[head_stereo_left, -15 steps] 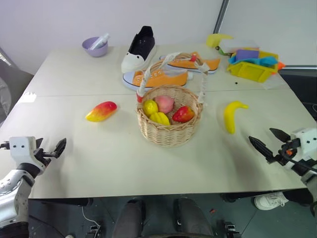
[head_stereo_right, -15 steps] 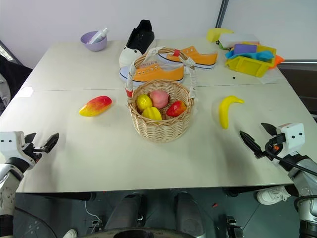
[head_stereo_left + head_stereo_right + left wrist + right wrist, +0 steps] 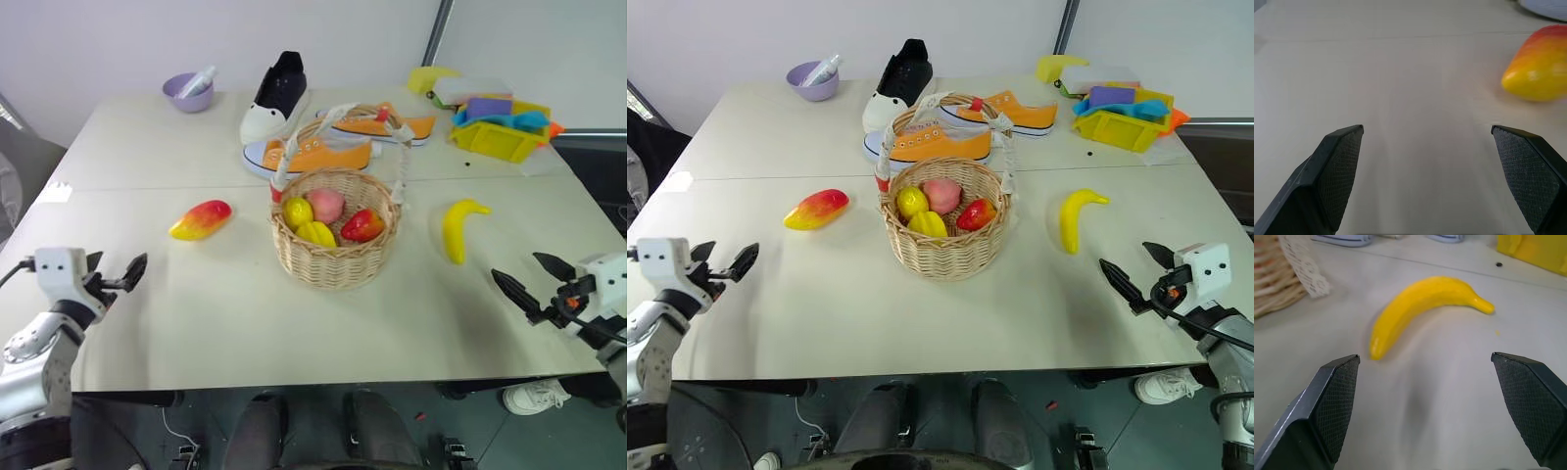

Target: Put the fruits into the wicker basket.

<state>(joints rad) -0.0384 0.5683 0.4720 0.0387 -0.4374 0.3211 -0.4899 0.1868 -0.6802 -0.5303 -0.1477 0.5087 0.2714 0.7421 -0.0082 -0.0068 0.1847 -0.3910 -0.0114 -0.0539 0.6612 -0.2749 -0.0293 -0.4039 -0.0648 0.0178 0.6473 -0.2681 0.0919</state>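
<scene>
Two fruits lie out on the counter in the left eye view: the mango left of the wicker basket, the banana right of it, neither touching the weave. Inside the basket sit other small fruits, yellow, pink and red. Behind it stand the orange sneakers and a black shoe, a lilac bowl at the far left, a yellow tray with coloured blocks at the far right. Left tool hovers at the near left edge, fingers spread, empty.

Over to the right eye view, same layout: right tool hangs at the near right edge, fingers splayed wide, nothing in them, with the banana farther in and well apart from it.

Left wrist view now: both black fingers stand wide apart over bare counter, and the mango's yellow end shows ahead, off beside one fingertip, clear of both.

Right wrist view: fingers parted wide, the banana lying ahead between them on the counter, untouched, with the basket's wall and white lace trim just beyond its blunt end.
</scene>
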